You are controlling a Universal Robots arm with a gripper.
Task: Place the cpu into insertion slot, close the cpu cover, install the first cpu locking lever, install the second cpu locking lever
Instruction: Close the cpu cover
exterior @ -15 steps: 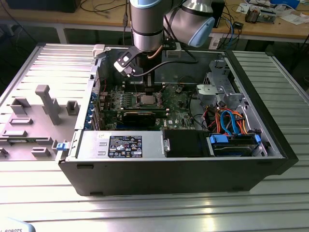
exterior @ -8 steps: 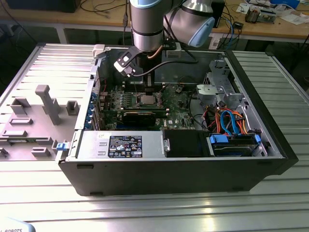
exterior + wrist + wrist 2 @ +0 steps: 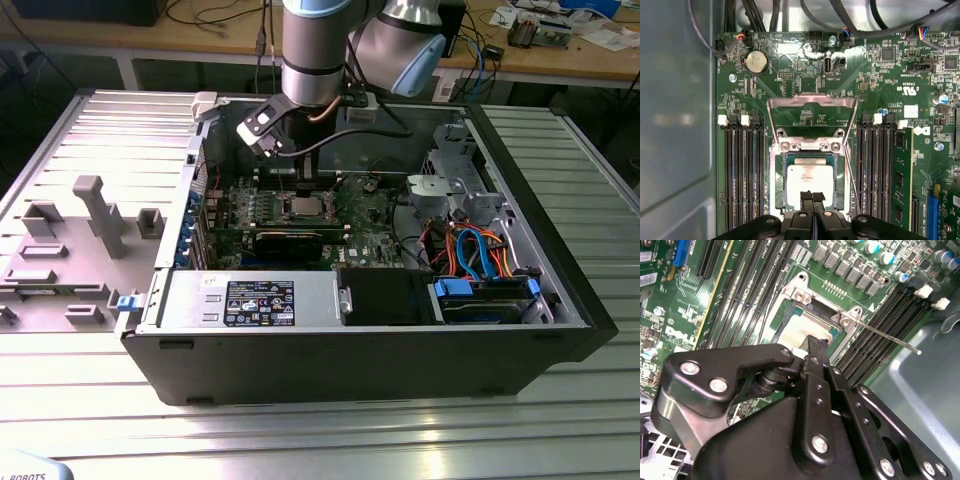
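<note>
- Over the slot (image 3: 841,175), the claw (image 3: 812,196) is pinched shut, empty, tips at the cpu (image 3: 809,176) lying inside.
- With the cover (image 3: 812,102) open, a sideways nudge could skew the cpu and damage the slot.

Silver arm (image 3: 312,50), black screw-studded gripper (image 3: 812,196)

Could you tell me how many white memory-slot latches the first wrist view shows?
4: two latches on one side of the open cpu cover, two on the other; others may be hidden.
</note>
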